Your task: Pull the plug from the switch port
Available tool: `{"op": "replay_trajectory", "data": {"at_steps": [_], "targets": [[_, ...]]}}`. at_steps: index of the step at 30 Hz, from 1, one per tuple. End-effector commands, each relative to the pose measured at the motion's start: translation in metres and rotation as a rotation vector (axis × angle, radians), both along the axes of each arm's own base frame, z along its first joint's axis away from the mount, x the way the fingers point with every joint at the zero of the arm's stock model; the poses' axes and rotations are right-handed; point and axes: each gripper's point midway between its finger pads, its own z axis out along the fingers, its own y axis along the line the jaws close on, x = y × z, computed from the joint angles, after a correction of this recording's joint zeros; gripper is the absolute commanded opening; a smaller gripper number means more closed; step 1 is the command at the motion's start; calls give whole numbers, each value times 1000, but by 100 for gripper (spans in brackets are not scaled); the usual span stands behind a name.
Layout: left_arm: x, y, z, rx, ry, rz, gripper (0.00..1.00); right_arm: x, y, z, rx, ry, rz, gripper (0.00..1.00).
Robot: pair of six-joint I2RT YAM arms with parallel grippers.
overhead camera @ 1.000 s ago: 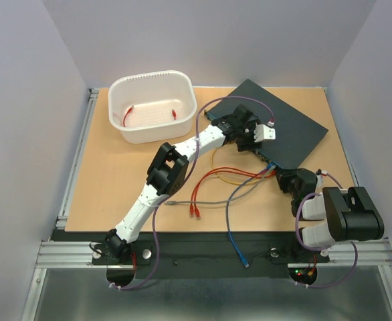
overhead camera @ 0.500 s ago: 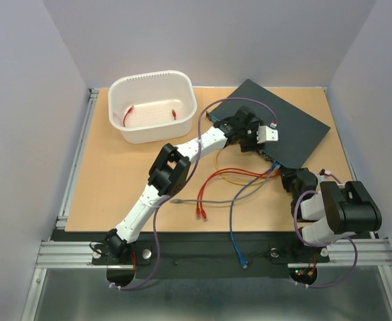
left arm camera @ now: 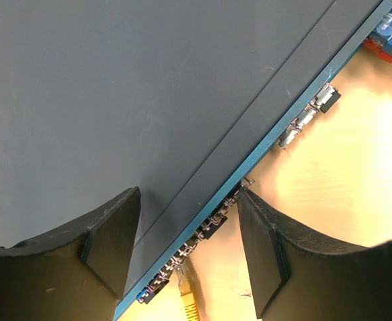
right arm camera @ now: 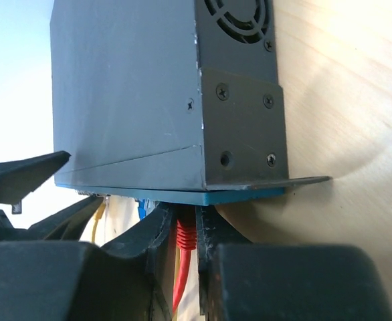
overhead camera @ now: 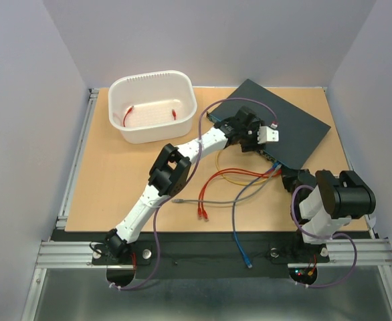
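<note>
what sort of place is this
Likely a robot test cell: a light wooden tabletop walled by plain pale panels, an aluminium rail frame at its near edge, and a flat dark blue-grey metal switch box trailing coloured cables.

The white oval plastic tub [overhead camera: 152, 134] stands far left on the wooden table [overhead camera: 109, 180]; the flat dark metal switch [overhead camera: 296, 124] lies far right. Loose coloured cables [overhead camera: 233, 207] sprawl near of it, the red plug [right arm camera: 184, 234] seated in its near edge.
</note>
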Motion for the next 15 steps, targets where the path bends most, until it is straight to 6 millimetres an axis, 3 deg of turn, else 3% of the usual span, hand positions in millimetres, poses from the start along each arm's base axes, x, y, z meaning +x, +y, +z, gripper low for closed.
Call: {"op": "replay_trajectory", "data": {"at_steps": [1, 2, 3, 6, 9, 15], "targets": [[27, -14, 42, -78, -195, -4, 72, 21, 1, 50, -69, -190, 40, 1], [19, -16, 55, -86, -208, -27, 75, 19, 2, 48, -52, -176, 43, 0], [11, -16, 51, -68, -212, -58, 84, 16, 3, 37, -32, -120, 44, 0], [-17, -30, 64, -66, -241, -153, 96, 10, 9, 29, -31, -77, 74, 0], [-32, -38, 54, -45, -239, -210, 99, 9, 15, 32, -29, -82, 112, 1], [-28, -46, 31, -36, -230, -198, 96, 11, 24, 32, 9, -73, 151, 1]]}}
